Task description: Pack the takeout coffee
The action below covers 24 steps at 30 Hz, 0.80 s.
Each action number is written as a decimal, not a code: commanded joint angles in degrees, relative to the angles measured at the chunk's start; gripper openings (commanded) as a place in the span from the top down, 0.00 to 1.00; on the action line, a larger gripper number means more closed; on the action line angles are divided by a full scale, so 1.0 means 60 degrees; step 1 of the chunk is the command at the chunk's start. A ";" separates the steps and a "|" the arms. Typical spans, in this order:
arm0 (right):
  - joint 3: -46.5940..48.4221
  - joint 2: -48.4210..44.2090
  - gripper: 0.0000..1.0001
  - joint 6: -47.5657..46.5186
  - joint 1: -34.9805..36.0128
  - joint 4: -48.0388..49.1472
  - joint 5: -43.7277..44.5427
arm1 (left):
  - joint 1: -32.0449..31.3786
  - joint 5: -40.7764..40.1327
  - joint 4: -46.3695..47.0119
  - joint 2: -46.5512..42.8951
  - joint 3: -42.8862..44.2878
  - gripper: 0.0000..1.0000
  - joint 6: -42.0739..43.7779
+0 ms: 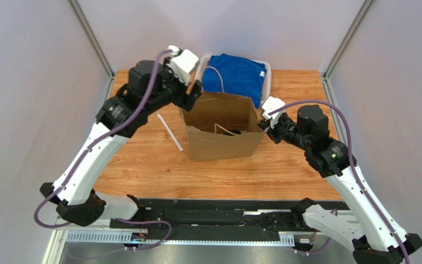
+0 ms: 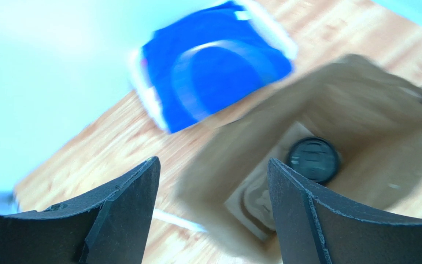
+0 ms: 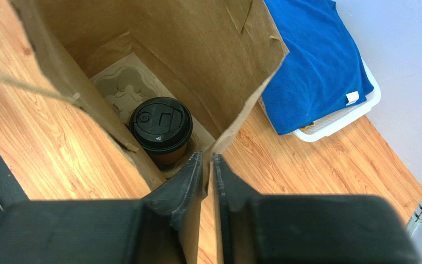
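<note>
The takeout coffee (image 3: 160,131), a kraft cup with a black lid, stands in the grey pulp carrier (image 3: 121,88) at the bottom of the open brown paper bag (image 1: 223,127). Its lid also shows in the blurred left wrist view (image 2: 313,159). My right gripper (image 3: 208,159) is shut on the bag's right wall edge (image 3: 235,124), one finger inside and one outside. My left gripper (image 2: 213,181) is open and empty, above the bag's far left corner (image 1: 192,94).
A white bin (image 1: 266,74) holding a blue cloth (image 1: 235,77) stands behind the bag. A white straw (image 1: 169,132) lies on the wooden table left of the bag. The black rail (image 1: 213,220) runs along the near edge.
</note>
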 commanded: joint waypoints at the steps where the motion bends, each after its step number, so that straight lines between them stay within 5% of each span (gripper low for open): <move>1: 0.0695 0.0338 0.77 0.0607 0.0039 0.0329 0.0625 | 0.2001 0.0445 -0.0504 -0.0626 0.0093 0.20 -0.1773; 7: 0.1237 0.0778 0.56 0.0799 0.0039 0.0372 0.0948 | 0.5747 0.1673 -0.1807 -0.0291 -0.0783 0.19 -0.3372; 12: 0.1647 0.0998 0.36 0.0975 0.0039 0.0431 0.1124 | 0.7057 0.2043 -0.2395 0.0514 -0.1986 0.13 -0.4032; 17: 0.2306 0.1159 0.16 0.0946 0.0025 0.0504 0.1607 | 0.7249 0.2496 -0.1753 0.1232 -0.3642 0.07 -0.4867; 24: 0.2936 0.1072 0.13 0.0580 0.0025 0.0359 0.2311 | 0.6637 0.1649 -0.0959 0.3485 -0.3498 0.07 -0.5659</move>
